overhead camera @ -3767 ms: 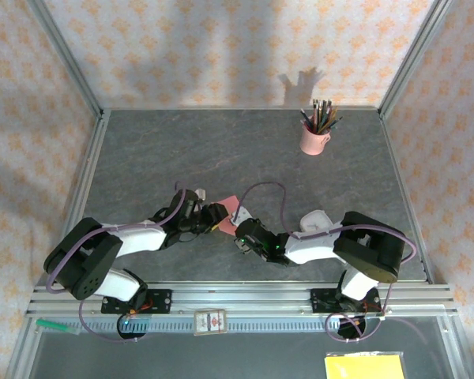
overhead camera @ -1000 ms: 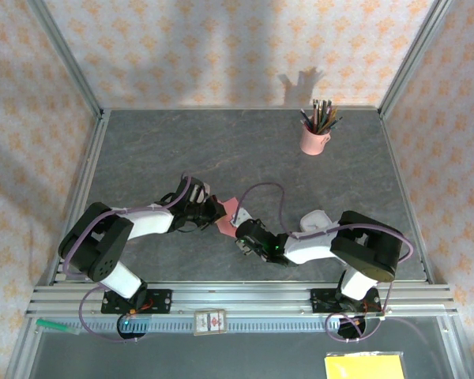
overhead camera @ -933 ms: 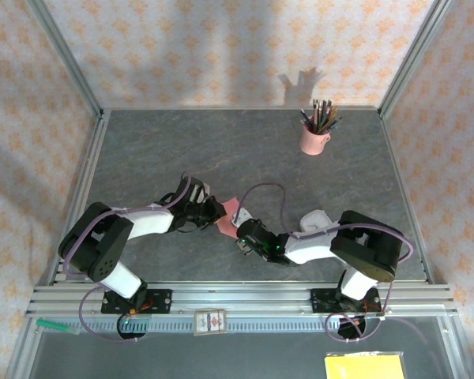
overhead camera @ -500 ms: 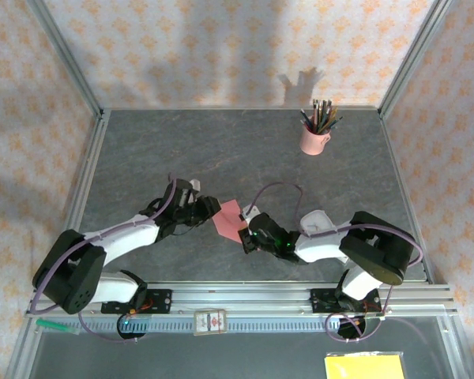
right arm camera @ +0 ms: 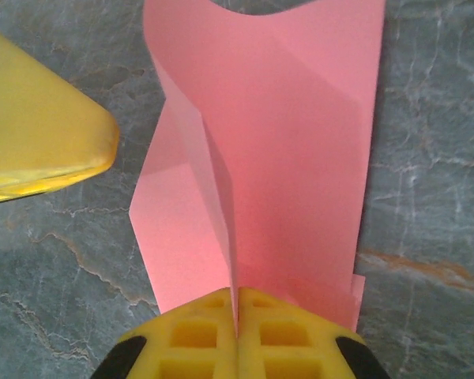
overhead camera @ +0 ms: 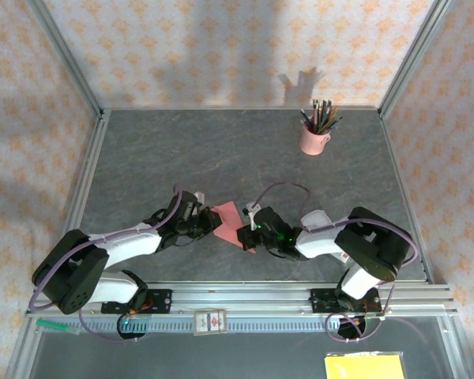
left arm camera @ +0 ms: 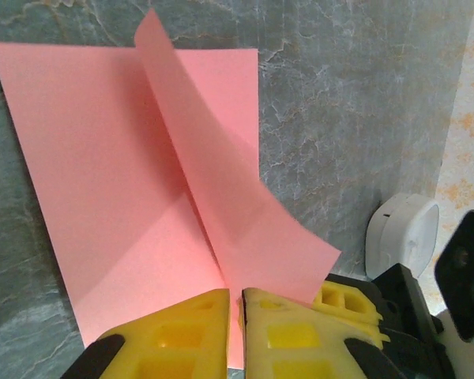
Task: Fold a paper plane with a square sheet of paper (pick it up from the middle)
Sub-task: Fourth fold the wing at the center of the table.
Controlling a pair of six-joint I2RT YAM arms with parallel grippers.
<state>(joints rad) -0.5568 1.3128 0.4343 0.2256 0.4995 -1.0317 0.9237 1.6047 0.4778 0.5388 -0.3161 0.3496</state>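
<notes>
Left: left gripper point(left arm camera: 234, 294), yellow fingers slightly apart at the raised centre fold of the square sheet of paper point(overhead camera: 227, 213). Centre: salmon-pink sheet lying on the grey table point(overhead camera: 221, 150) between both grippers, one flap upright. Right: right gripper point(right arm camera: 235, 306), clamped on the sheet's opposite edge. Far right: pink pencil cup point(overhead camera: 314, 139).

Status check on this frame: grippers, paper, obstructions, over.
Left gripper slightly open at the thin salmon-pink paper sheet, right gripper shut on its raised fold. Sheet part-creased, one flap standing. Nothing blocking; pink pencil cup far off.
</notes>
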